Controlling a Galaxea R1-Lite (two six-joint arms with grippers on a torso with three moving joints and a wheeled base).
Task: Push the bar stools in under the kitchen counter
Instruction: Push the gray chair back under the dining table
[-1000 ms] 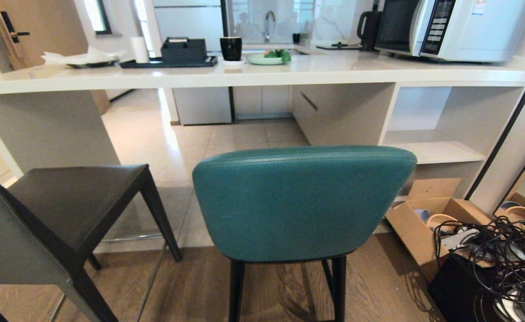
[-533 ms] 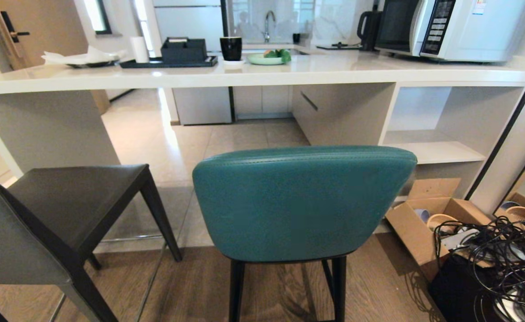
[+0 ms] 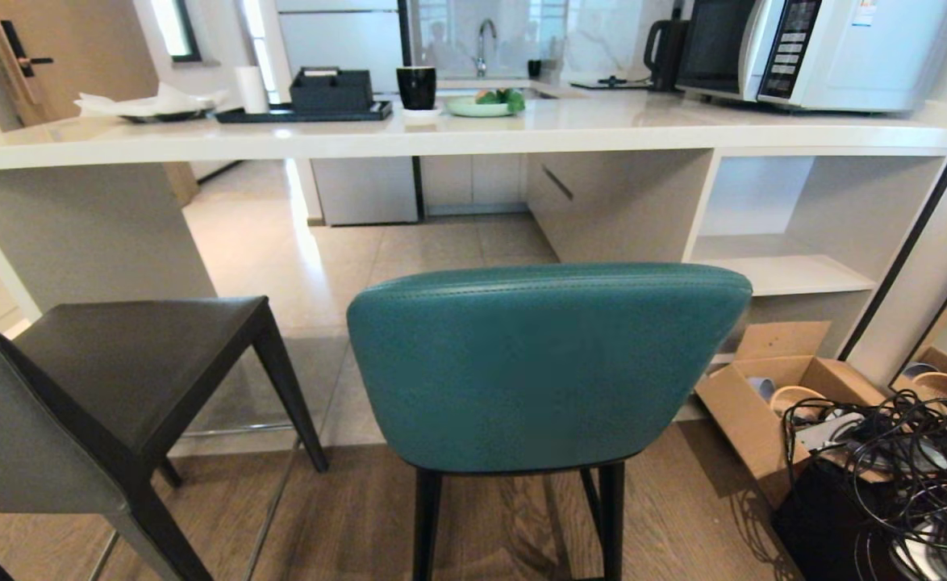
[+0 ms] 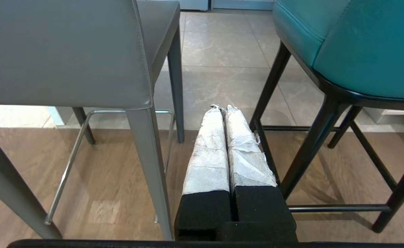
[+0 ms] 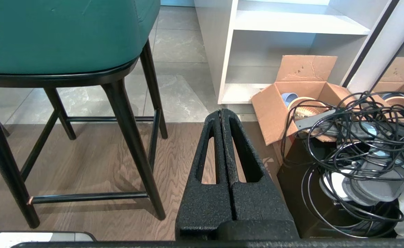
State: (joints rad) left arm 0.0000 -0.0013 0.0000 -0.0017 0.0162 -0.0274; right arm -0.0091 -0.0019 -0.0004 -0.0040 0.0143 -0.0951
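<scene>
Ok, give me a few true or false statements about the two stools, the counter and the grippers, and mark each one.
1. The teal stool is already tucked under the kitchen counter. False: it stands out in front of it.
2. The left gripper has its jaws shut on nothing. True.
3. The grey stool stands on the teal stool's right. False: on its left.
4. The right gripper grips a teal stool leg. False: it is shut, holding nothing.
5. A cardboard box sits near the shelving. True.
</scene>
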